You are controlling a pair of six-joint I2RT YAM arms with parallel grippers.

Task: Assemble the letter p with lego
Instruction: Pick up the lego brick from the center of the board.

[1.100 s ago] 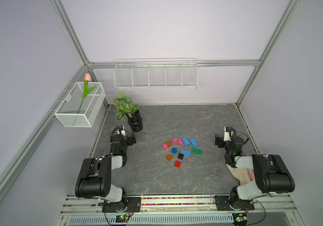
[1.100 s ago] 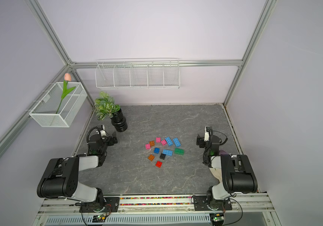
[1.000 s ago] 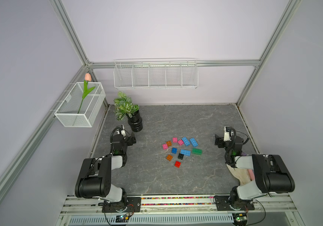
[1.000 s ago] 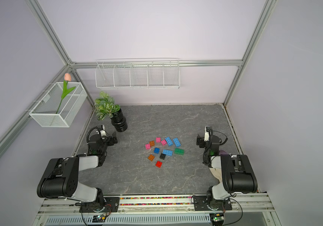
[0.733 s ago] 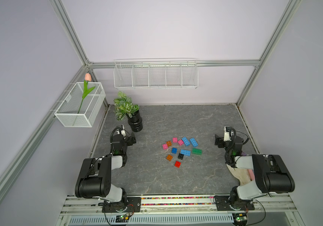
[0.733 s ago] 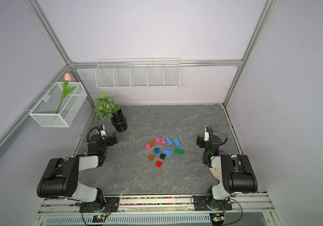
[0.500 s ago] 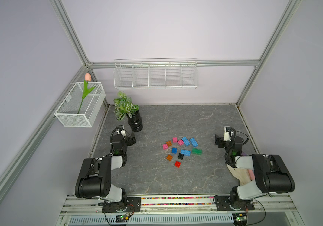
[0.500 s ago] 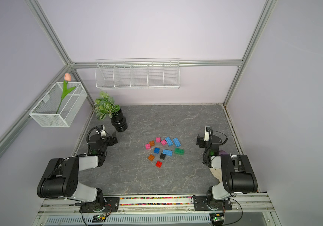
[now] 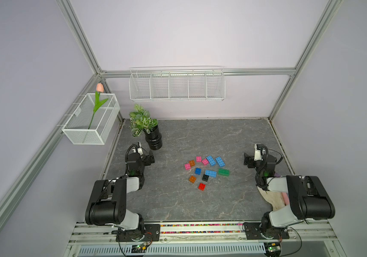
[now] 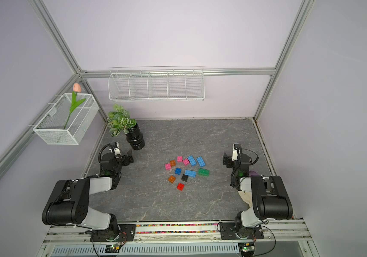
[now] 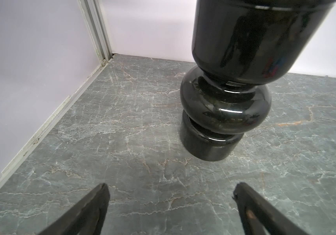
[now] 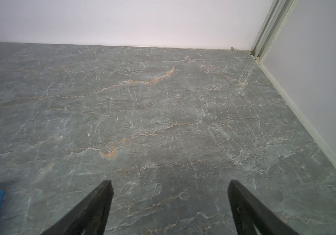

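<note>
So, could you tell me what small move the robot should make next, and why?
Probably swing the right pincer toward the green brick, the piece nearest it. The lego bricks all lie loose, none stacked, and both this and the left pincer stand open and empty off to the sides, so a first pick seems due.

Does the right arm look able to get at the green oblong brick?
Probably yes: the right gripper stands open, and only bare grey marbled tabletop lies between it and the green oblong studded brick.
</note>
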